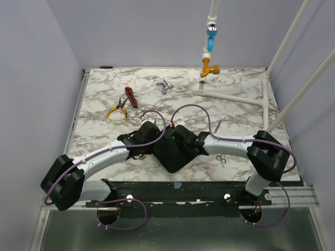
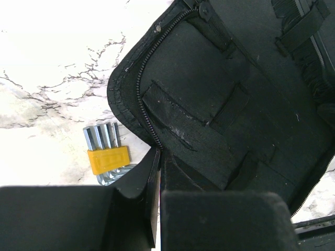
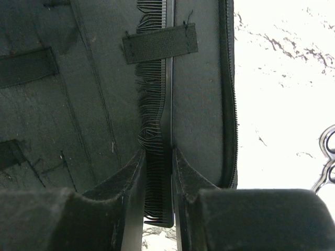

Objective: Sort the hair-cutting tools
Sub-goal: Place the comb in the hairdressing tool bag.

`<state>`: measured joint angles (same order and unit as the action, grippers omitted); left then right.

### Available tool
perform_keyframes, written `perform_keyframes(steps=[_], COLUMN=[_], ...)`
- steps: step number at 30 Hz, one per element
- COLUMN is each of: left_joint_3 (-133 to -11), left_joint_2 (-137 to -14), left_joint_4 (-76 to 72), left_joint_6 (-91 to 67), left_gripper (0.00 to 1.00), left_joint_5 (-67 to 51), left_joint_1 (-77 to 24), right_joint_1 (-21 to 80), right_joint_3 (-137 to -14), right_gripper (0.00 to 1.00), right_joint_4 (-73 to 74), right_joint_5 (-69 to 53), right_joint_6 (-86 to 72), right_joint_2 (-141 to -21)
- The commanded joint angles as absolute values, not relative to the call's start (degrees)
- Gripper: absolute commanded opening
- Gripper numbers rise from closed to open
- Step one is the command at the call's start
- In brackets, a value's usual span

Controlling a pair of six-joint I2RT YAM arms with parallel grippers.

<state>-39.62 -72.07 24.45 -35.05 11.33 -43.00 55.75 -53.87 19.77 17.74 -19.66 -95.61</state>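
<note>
Comb (image 3: 159, 130): slim, black, teeth to the left, clamped between the right gripper (image 3: 158, 175) pads. The jaws are nearly closed, with only the comb's thickness between them. The comb runs straight up from the jaws and passes under a black elastic strap (image 3: 159, 44) sewn across the lining of the open black case (image 3: 78, 130). My guess is it is held by its near end so the far end can thread through the loop. It looks most of the way in, with the near end overhanging the case edge.

Left gripper (image 2: 158, 178): the jaws are pinched almost together on the zippered rim of the case. It is probably pinning the flap flat so the case doesn't slide or fold while the comb is pushed. More empty straps show on that side of the lining.

Scissors (image 1: 222, 159): thin and silver, lying on the marble table (image 1: 235, 110) just right of the case and near the right arm. They are not in the case yet. Only the finger loops show at the edge of the right wrist view.

Outward from there, a yellow-clipped hex key set (image 2: 107, 157) lies on the table just beside the case's left edge. The yellow-handled pliers (image 1: 117, 110) and red-handled tool (image 1: 131, 97) lie further back on the left, well apart from the case, and are not part of the sort.

As I read it, the comb is nearly stowed and the scissors are next.
</note>
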Motion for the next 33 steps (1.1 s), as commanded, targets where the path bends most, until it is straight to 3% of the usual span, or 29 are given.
perform_keyframes(steps=[1, 19, 21, 26, 28, 31, 33], left_joint_3=[-39.51, -39.29, -39.38, -39.36, -39.2, -39.12, -38.98], left_joint_2=[-71.3, -71.15, -71.02, -71.19, -71.15, -70.97, -70.69], left_joint_4=[23.17, 24.49, 24.88, 25.75, 25.51, 24.77, 24.12], left_joint_6=[-32.79, -33.47, -33.94, -36.28, -37.05, -38.26, -39.06], left_gripper=[0.0, 0.0, 0.0, 0.0, 0.0, 0.11, 0.13], left_joint_5=[7.7, 9.44, 9.91, 11.85, 12.18, 12.48, 12.46], left_joint_1=[-43.76, -45.04, -45.04, -45.06, -45.05, -45.06, -45.06], right_joint_1=[55.21, 54.4, 54.4, 54.45, 54.45, 54.42, 54.41], right_joint_3=[-55.21, -59.98, -59.88, -55.16, -52.46, -48.45, -45.5], right_gripper=[0.21, 0.21, 0.26, 0.55, 0.6, 0.63, 0.64], right_joint_4=[16.21, 13.1, 13.8, 15.5, 16.37, 17.41, 17.4], right_joint_5=[19.61, 23.72, 23.97, 23.07, 22.54, 22.16, 22.27], right_joint_6=[-16.52, -12.57, -13.91, -19.84, -23.26, -28.77, -33.21], right_joint_2=[-99.27, -104.76, -104.38, -96.67, -92.15, -85.34, -79.98])
